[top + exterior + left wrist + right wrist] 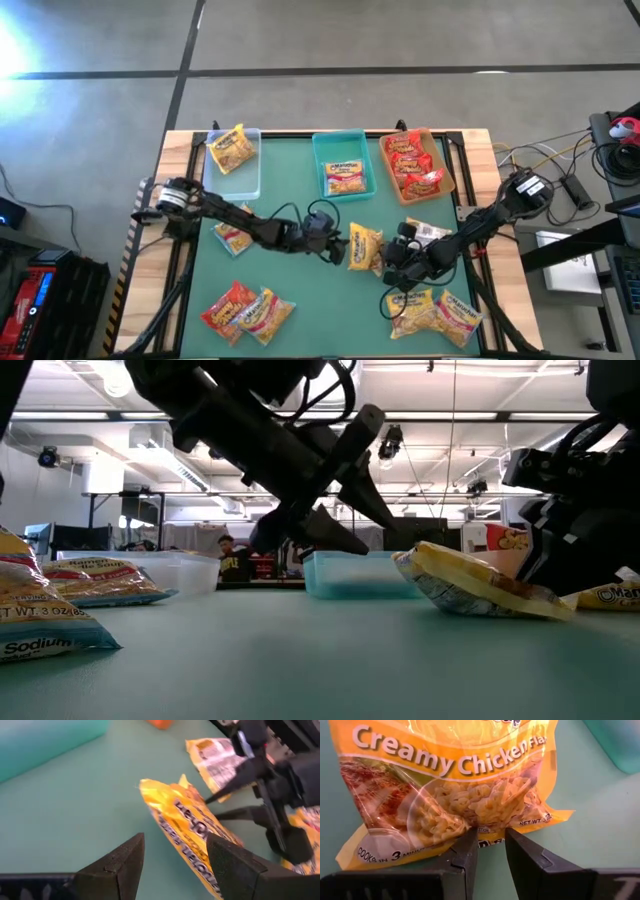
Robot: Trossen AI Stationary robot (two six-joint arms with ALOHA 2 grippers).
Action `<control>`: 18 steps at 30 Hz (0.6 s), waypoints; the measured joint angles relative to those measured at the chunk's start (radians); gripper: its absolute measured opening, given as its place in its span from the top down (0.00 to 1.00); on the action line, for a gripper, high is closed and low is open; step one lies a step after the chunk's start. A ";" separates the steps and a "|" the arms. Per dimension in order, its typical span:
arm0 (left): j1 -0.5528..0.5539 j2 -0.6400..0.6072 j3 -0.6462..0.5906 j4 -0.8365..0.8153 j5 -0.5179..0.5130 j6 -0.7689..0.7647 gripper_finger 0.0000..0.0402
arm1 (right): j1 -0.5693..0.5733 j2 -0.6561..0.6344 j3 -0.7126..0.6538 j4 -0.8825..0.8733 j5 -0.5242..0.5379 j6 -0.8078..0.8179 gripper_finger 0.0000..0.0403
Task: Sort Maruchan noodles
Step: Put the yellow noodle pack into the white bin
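Handover of a yellow packet at mid-table

Both arms meet over the middle of the green table (290, 290), and I read this as a pass between them. My right gripper (490, 847) is clenched on the seam edge of the yellow Creamy Chicken packet (455, 785), propping it tilted with its far end off the mat. My left gripper (175, 855) hovers just beside that packet with its jaws about half open and not yet gripping it, lined up to take the free end.

The high view gives me the sorting so far: one yellow packet in the clear bin (245, 175), one in the teal bin (340, 165), several red ones in the tan bin (445, 165). Loose packets (245, 312) lie near the front edge on both sides, so I judge the job well short of done.

Only the right wrist view proves the pinch sits on the seam. The low view alone shows the packet raised at an angle, and a person far back in the room.
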 joint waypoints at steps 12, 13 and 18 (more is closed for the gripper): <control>0.028 0.088 0.006 0.140 0.162 -0.055 0.51 | 0.000 0.001 -0.001 0.000 0.002 -0.021 0.77; 0.030 0.092 0.007 0.169 0.183 -0.042 0.51 | 0.000 0.001 -0.001 0.000 0.003 -0.026 0.77; 0.030 0.087 0.008 0.194 0.230 0.004 0.51 | 0.000 0.001 -0.001 0.000 0.001 -0.027 0.77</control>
